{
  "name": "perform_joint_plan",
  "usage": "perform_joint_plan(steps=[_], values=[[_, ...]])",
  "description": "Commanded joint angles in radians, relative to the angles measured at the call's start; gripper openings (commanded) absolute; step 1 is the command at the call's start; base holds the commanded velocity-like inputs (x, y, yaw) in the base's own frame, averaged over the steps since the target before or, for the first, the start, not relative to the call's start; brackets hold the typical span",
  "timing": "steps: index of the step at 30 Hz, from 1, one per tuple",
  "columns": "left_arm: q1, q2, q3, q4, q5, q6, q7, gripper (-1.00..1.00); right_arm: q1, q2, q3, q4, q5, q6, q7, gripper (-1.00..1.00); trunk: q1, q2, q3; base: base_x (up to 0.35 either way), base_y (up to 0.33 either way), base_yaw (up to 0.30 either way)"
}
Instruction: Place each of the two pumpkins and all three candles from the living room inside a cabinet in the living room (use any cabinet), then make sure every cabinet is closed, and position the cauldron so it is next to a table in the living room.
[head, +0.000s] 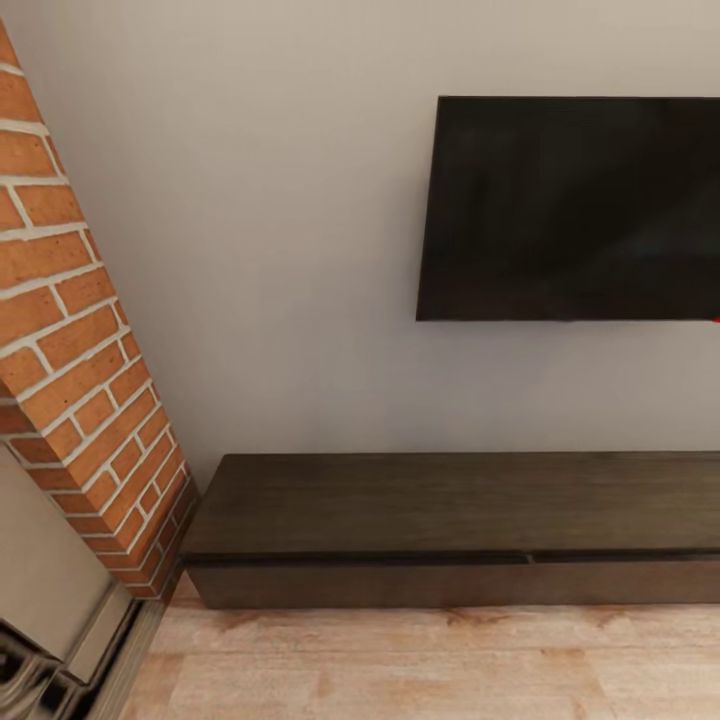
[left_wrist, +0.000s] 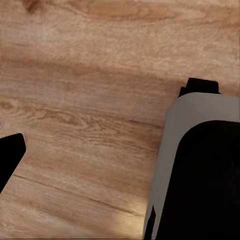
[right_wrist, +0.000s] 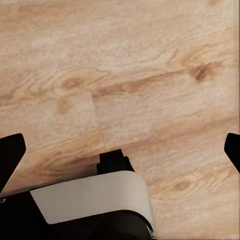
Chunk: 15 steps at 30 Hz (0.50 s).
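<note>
The cabinet (head: 450, 500), a long low dark-brown wood unit, stands against the pale wall across the lower half of the head view. Its flat drawer fronts (head: 360, 585) sit flush, with a thin seam between two of them, and its top is bare. In the left wrist view my left gripper (left_wrist: 120, 160) hangs over the wood floor, with one black fingertip (left_wrist: 10, 157) at the frame's edge. My right gripper (right_wrist: 120, 150) also hangs over the floor, its black fingertips (right_wrist: 10, 155) far apart with nothing between them.
A black wall-mounted screen (head: 570, 205) hangs above the cabinet. A red brick column (head: 70, 340) rises at the left, with a grey-beige panel (head: 45, 590) at its foot. Light wood floor (head: 420, 660) runs in front. Grey and black parts of my own body (left_wrist: 200, 170) cross both wrist views.
</note>
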Motion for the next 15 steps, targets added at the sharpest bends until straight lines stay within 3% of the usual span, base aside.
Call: perform_joint_plan(steps=[1,15], values=[[0.013,0.000,-0.009,-0.001,0.007,-0.007,0.003,1.00,0.009,0.001,0.008,0.003,-0.013,-0.006,-0.001,1.00,-0.004,0.007,0.002,0.000,0.000,0.000],[0.061,-0.009,-0.013,0.002,0.003,-0.013,0.000,1.00,0.056,0.001,0.007,0.003,-0.026,-0.008,-0.001,1.00,-0.058,0.105,0.046,0.000,0.000,0.000]])
